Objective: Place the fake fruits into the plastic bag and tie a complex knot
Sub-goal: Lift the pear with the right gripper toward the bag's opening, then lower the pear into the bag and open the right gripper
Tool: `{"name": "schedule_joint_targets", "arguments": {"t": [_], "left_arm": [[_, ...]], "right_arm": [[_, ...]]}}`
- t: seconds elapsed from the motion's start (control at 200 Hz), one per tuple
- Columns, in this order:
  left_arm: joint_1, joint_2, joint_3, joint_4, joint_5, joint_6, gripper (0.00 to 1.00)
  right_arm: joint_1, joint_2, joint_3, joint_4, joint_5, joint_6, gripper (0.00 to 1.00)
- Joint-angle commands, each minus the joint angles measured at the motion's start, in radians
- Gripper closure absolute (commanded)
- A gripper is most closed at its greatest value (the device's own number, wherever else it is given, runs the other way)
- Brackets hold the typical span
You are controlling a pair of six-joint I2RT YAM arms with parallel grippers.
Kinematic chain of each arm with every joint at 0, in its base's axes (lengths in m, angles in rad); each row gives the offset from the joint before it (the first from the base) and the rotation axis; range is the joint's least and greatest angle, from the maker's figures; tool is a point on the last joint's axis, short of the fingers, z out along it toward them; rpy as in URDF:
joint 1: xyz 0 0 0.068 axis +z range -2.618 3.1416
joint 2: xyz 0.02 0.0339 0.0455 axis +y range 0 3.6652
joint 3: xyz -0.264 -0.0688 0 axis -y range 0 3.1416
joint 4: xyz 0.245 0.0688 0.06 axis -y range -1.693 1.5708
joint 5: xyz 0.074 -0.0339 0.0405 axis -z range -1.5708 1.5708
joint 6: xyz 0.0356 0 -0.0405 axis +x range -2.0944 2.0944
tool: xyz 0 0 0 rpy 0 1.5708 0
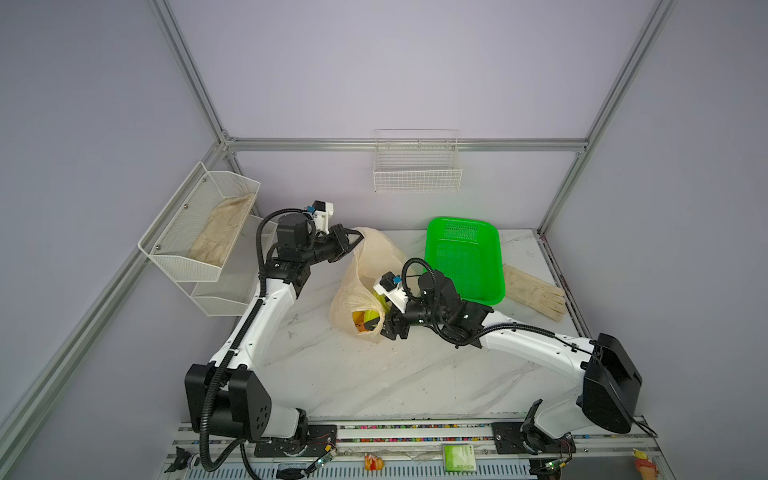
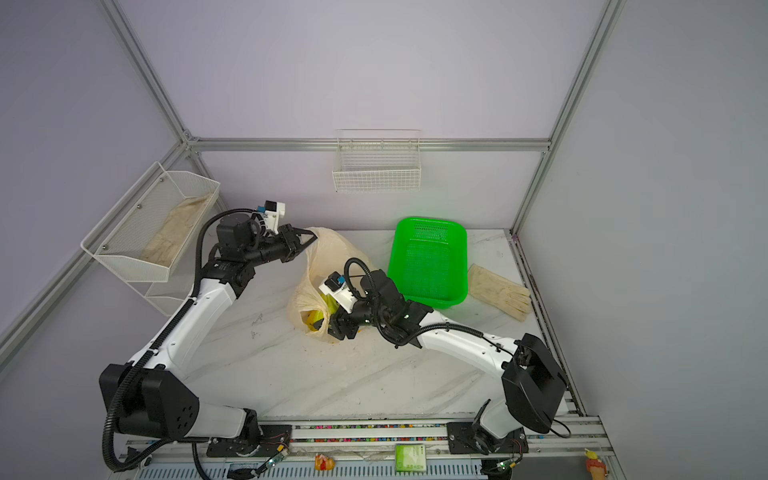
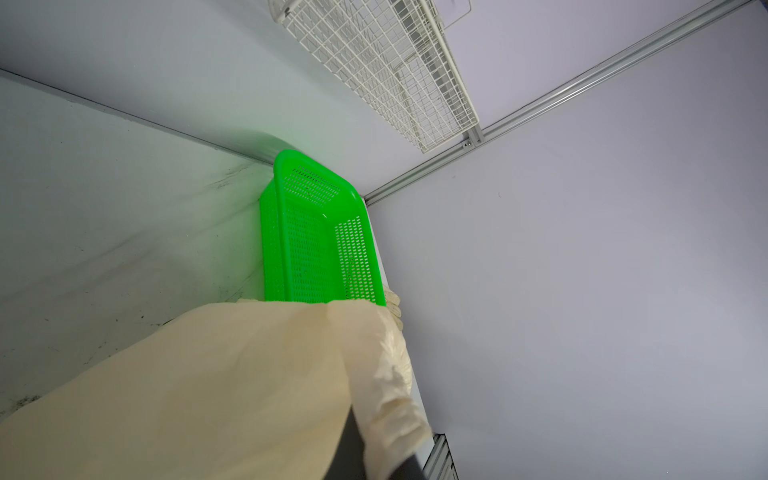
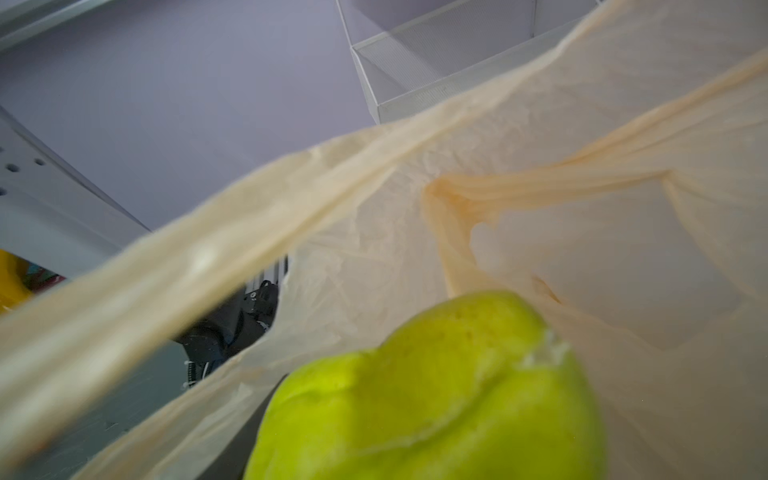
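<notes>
Thin, crinkled, translucent peach-beige plastic bag [image 1: 351, 291] in the middle of the table [image 1: 374, 374], just beside the green basket [image 1: 465, 257], mouth gaping toward the near side, far rim pulled up taut. Pinched tight on that raised rim: left gripper [image 1: 359, 237]. At the mouth: right gripper [image 1: 388, 330], jaws partway spread around a glossy yellow-green pear [image 4: 436, 395], just inside the film. Deeper in, yellow fruit [image 1: 365, 316] showing.
</notes>
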Motion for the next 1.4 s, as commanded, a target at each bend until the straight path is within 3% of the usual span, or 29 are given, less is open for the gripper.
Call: {"name": "schedule_joint_targets", "arguments": {"t": [0.0,0.325,0.55,0.67,0.71,0.785,0.93,1.055,1.13,1.22,1.395], "left_arm": [[-0.005,-0.003,0.004,0.018,0.001,0.022,1.00],[-0.024,-0.071,-0.003,-0.027,-0.021,0.008,1.00],[-0.027,-0.126,-0.016,-0.077,-0.029,0.016,1.00],[-0.027,-0.139,-0.025,-0.089,-0.028,0.019,1.00],[-0.027,-0.143,-0.028,-0.090,-0.028,0.018,1.00],[-0.029,-0.144,-0.033,-0.090,-0.030,0.016,1.00],[-0.033,-0.139,-0.033,-0.089,-0.044,0.014,1.00],[-0.035,-0.137,-0.033,-0.090,-0.049,0.011,1.00],[-0.037,-0.139,-0.033,-0.090,-0.052,0.009,1.00],[-0.041,-0.144,-0.033,-0.089,-0.055,0.004,1.00],[-0.042,-0.162,-0.038,-0.090,-0.063,-0.007,1.00]], "right_arm": [[-0.005,0.015,0.050,0.057,0.071,-0.034,0.52],[0.032,0.182,0.121,0.257,0.019,0.045,0.52],[0.032,0.226,0.129,0.183,0.349,0.000,0.57],[0.033,0.215,0.107,0.159,0.590,0.033,0.58],[0.033,0.210,0.100,0.148,0.623,0.038,0.58],[0.032,0.188,0.067,0.187,0.520,-0.003,0.57],[0.032,0.205,0.039,0.299,0.054,-0.011,0.57],[0.034,0.250,0.038,0.398,-0.125,0.036,0.57],[0.035,0.282,0.042,0.429,-0.160,0.045,0.56],[0.035,0.334,0.038,0.486,-0.121,0.079,0.56],[0.036,0.410,0.054,0.524,0.070,0.123,0.54]]}}
